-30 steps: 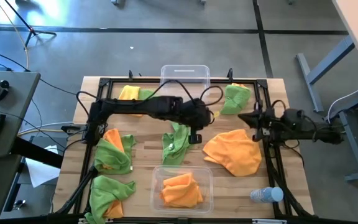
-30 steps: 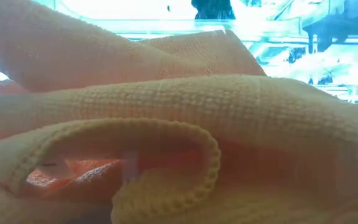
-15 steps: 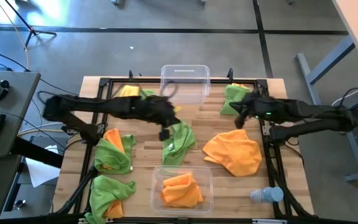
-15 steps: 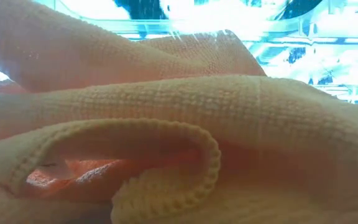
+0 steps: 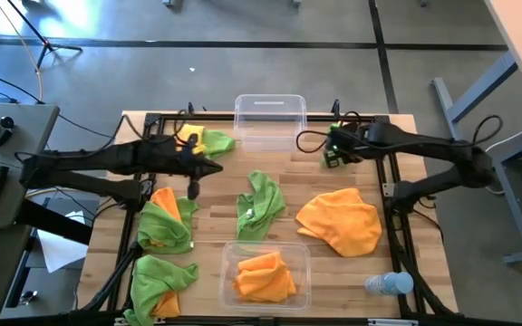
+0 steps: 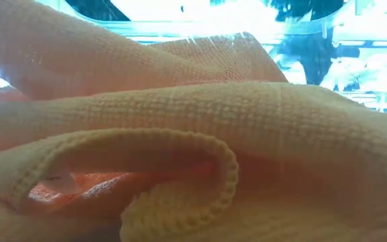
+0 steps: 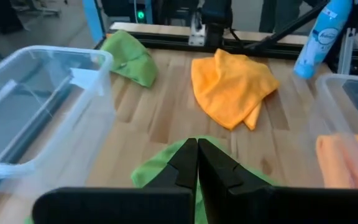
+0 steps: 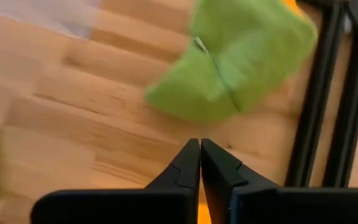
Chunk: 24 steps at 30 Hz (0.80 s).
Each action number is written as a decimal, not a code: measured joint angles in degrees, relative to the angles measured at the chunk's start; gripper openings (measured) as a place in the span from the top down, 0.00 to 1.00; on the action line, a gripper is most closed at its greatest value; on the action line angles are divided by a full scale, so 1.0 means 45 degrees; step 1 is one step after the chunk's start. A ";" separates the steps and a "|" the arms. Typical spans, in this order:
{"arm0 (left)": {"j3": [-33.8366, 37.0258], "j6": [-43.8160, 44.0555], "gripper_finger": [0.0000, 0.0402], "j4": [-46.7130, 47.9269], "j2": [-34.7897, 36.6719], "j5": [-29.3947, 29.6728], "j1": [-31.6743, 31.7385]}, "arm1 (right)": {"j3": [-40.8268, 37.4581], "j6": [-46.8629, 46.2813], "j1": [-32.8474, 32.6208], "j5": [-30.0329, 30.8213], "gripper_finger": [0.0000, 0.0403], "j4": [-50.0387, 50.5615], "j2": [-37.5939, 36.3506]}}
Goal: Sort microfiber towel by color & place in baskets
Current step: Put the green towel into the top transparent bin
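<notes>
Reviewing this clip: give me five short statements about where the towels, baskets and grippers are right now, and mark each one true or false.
1. The near basket holds an orange towel. True.
2. The far basket holds a green towel. False: it shows no towel in it.
3. The left gripper is open around a towel. False: its fingers are together and hold nothing; a green towel lies on the table beyond them.
4. The right gripper is shut, over bare wood beside a green towel at the table's far right corner. True.
5. A large orange towel lies loose on the table, outside both baskets. True.
</notes>
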<state>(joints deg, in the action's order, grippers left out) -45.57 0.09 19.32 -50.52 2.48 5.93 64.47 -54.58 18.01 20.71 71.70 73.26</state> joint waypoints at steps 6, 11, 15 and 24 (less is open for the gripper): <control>0.0381 0.0046 1.00 0.0244 0.0922 0.0012 0.0483 | -0.0403 -0.0850 0.1443 0.0535 0.84 -0.0144 0.0697; 0.0381 -0.0055 1.00 0.0425 0.1071 0.0232 0.0811 | -0.1514 -0.0764 0.2758 0.0753 0.70 -0.1421 0.0811; 0.0381 -0.0046 1.00 0.0410 0.1072 0.0257 0.0875 | -0.2992 -0.0718 0.3938 -0.0073 0.63 -0.3633 0.0725; 0.0381 0.0169 1.00 0.0406 0.1072 0.0564 0.0871 | -0.4738 -0.0120 0.5274 -0.0816 0.65 -0.6139 0.0728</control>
<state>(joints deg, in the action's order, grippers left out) -43.86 0.85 21.15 -45.69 5.02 9.85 43.15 -55.12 41.74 17.03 44.08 76.53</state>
